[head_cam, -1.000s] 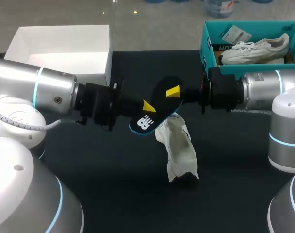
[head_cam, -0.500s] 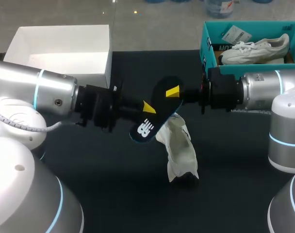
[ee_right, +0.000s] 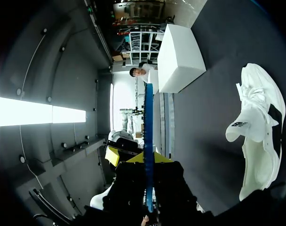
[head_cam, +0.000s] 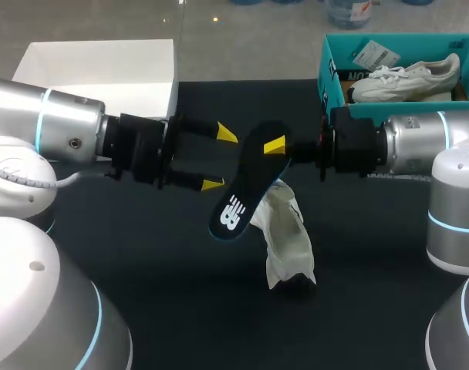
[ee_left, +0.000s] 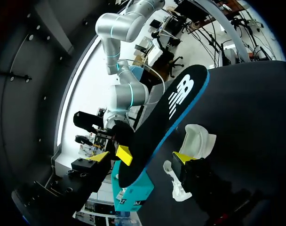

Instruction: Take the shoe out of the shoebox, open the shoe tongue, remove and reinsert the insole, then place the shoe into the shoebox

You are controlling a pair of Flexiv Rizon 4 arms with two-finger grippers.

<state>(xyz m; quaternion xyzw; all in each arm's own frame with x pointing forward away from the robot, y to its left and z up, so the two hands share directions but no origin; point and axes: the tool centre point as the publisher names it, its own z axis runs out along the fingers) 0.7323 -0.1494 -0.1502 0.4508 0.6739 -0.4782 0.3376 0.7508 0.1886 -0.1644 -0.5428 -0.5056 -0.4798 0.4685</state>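
Observation:
The black insole (head_cam: 246, 181) with a blue edge hangs slanting above the table, and my right gripper (head_cam: 276, 146) is shut on its upper end. My left gripper (head_cam: 219, 159) stands open just left of the insole, not touching it. In the left wrist view the insole (ee_left: 166, 122) lies ahead of my open left gripper (ee_left: 141, 157). Seen from the right wrist, the insole (ee_right: 148, 132) is edge-on, pinched in my right gripper (ee_right: 147, 162). A white shoe (head_cam: 285, 239) lies on the dark table under the insole, also seen from the wrists (ee_left: 195, 140) (ee_right: 256, 136).
A white box (head_cam: 96, 77) stands at the back left, beside my left arm. The teal shoebox (head_cam: 331, 73) at the back right holds another white shoe (head_cam: 408, 75), just behind my right arm.
My left gripper has let go of the insole, opened wide and drawn back to the left. The insole's free end has swung down; the right gripper has kept still.

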